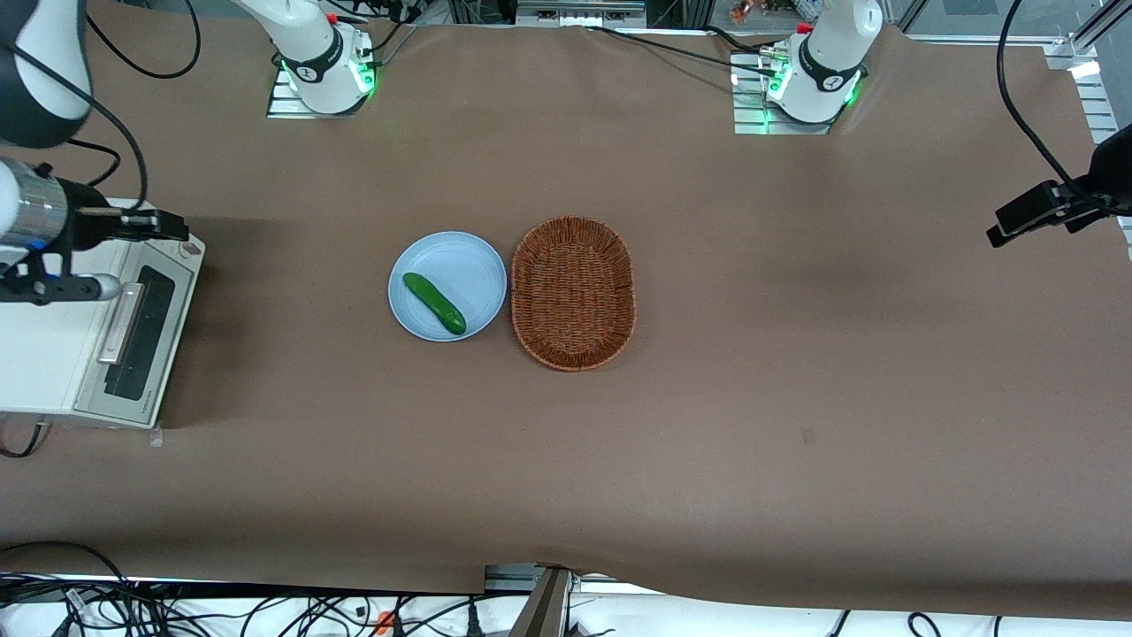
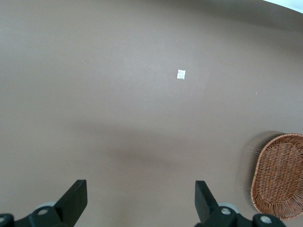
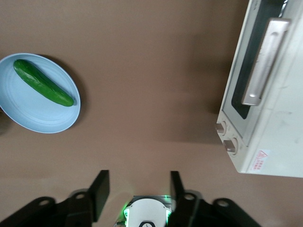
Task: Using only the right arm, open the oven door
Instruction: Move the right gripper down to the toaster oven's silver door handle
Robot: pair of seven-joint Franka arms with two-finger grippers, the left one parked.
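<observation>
The small white toaster oven (image 1: 44,354) stands at the working arm's end of the table. Its oven door (image 1: 146,341), a grey frame with dark glass and a silver bar handle (image 1: 121,325), lies shut against the oven's front. The right arm (image 1: 35,221) hangs over the oven's end farther from the front camera. Its black gripper (image 1: 177,227) is held above that end of the door, touching nothing. In the right wrist view the gripper (image 3: 138,182) is open and empty above bare table, with the door (image 3: 246,71), handle (image 3: 262,61) and two knobs (image 3: 226,137) off to one side.
A light-blue plate (image 1: 460,265) holding a green cucumber (image 1: 433,303) sits mid-table, beside an oval wicker basket (image 1: 573,292). Both arm bases (image 1: 323,62) stand at the table edge farthest from the front camera. Cables run along the nearest edge.
</observation>
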